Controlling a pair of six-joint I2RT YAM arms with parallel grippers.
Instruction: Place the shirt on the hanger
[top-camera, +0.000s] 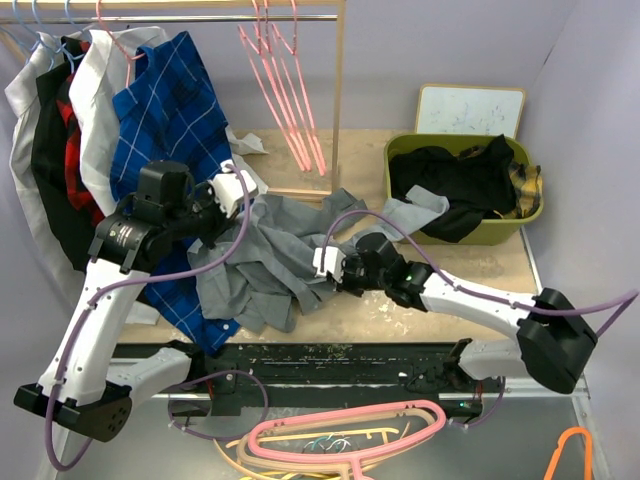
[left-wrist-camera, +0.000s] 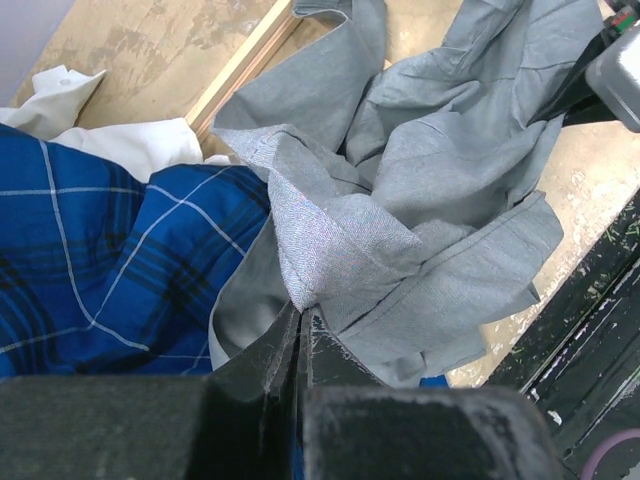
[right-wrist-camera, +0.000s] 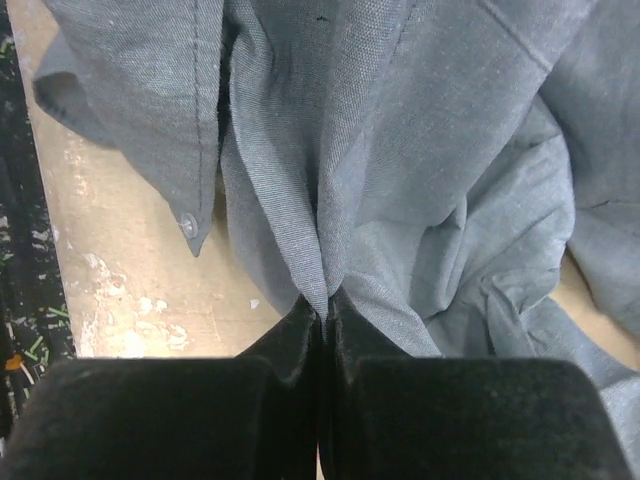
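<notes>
Shirt: We see the plain mid-grey, soft-cloth button-up shirt (top-camera: 285, 255) crumpled on the worn tan tabletop (top-camera: 480, 270) just in front of the light wooden clothes rack (top-camera: 339, 110). It is not on any hanger yet.
Hanger: The thin pink wire hanger (top-camera: 300, 130) hangs among others like it from the rack's rail, apart from the shirt.
Left gripper (left-wrist-camera: 303, 312): Its jaws are pressed together on a raised fold of the grey cloth, towards the rack's left side and beside the blue white-checked shirt (left-wrist-camera: 100, 250).
Right gripper (right-wrist-camera: 325, 305): Its jaws are pinched tight on a bunched pleat near a buttoned corner, low in front of the rack.
Risk: We judge both grips to be on arbitrary folds, not the collar or shoulders. Pulling apart could twist the shirt rather than open it, or the thin pinch could slip. The left arm could also drag the blue shirt along.
</notes>
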